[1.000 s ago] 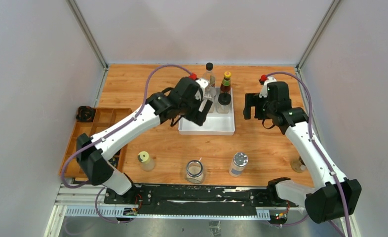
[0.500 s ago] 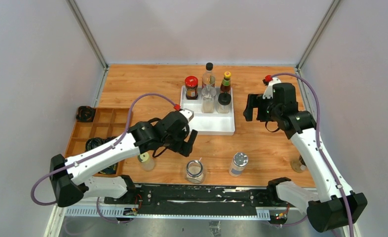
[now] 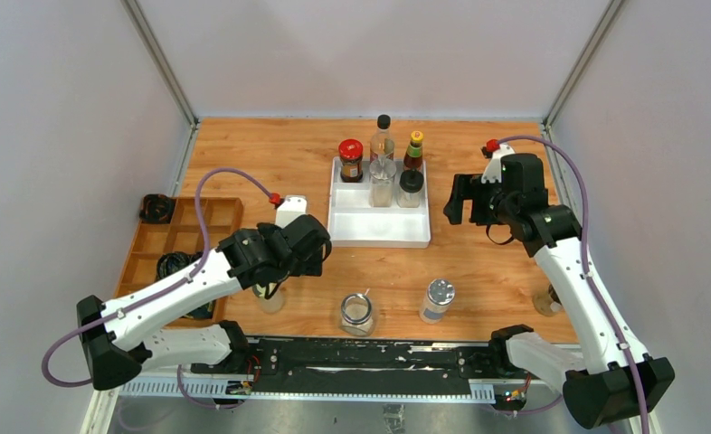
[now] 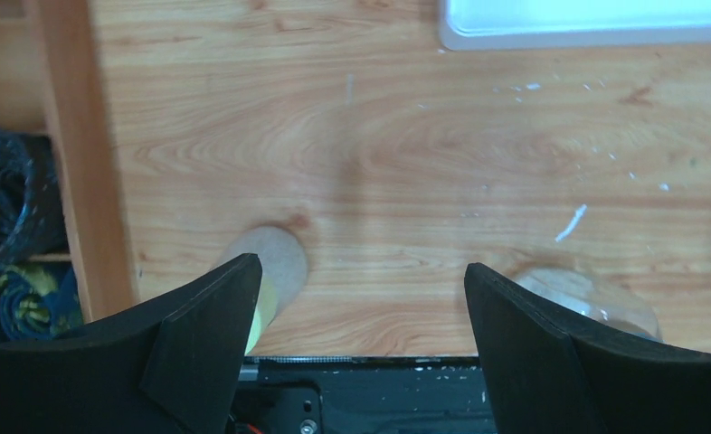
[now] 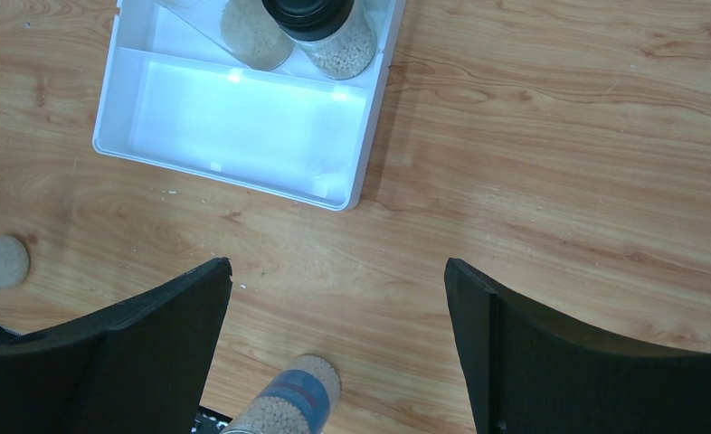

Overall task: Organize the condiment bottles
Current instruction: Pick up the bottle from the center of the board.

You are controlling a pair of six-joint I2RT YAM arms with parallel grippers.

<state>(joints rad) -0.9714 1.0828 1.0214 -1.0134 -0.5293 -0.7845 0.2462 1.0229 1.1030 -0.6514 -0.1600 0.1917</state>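
- The left gripper (image 4: 361, 280) hung with its jaws spread wide and empty over the yellow-lidded jar (image 3: 266, 295), at the near left of the table (image 3: 243, 154).
- The right gripper (image 5: 336, 271) was also spread and held nothing, just right of the white tray (image 3: 379, 237).
- At the tray's far end stood a red-capped jar (image 3: 351, 160), a tall black-capped bottle (image 3: 383, 136), a yellow-capped bottle (image 3: 413, 152), a clear shaker (image 3: 382, 187) and a black-lidded jar (image 3: 411, 188).
- Along the near edge stood an open glass jar (image 3: 357, 313) and a silver-capped bottle (image 3: 438, 300).
- A small jar (image 3: 545, 301) at the near right was partly hidden by the right arm.
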